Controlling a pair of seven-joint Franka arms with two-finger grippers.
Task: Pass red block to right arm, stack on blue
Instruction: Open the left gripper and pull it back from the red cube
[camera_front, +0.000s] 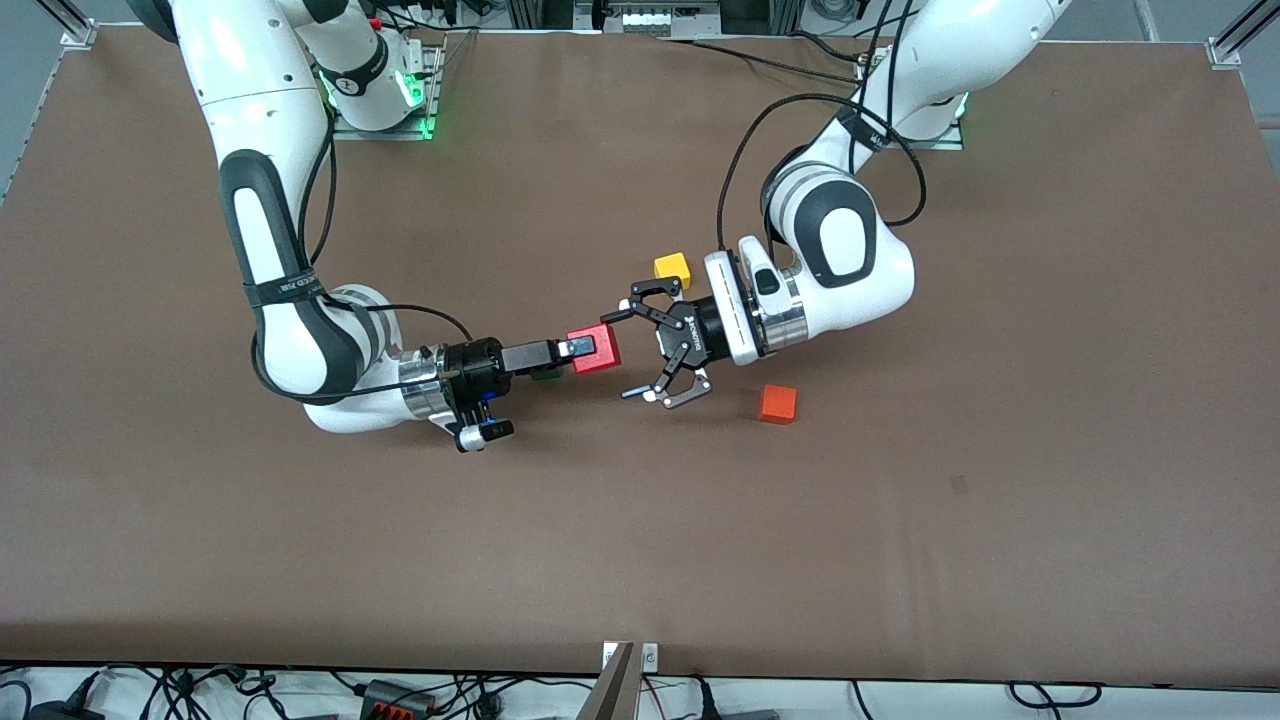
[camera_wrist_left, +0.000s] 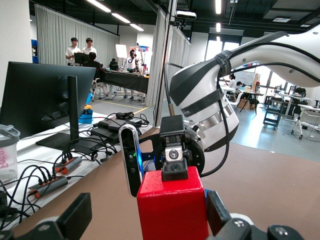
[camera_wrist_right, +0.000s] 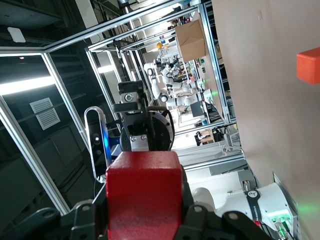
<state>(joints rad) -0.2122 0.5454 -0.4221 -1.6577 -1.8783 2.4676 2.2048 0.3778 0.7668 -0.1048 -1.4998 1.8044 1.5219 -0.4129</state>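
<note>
My right gripper is shut on the red block and holds it in the air over the middle of the table. My left gripper faces it, open, with its fingertips to either side of the block's free end and not touching it. In the left wrist view the red block sits between my wide-open pads, with a right finger on top of it. In the right wrist view the block fills the space in my right gripper. The blue block is out of view.
A yellow cube lies on the brown table by the left wrist. An orange cube lies nearer to the front camera and shows in the right wrist view. A dark green cube peeks out under the right gripper.
</note>
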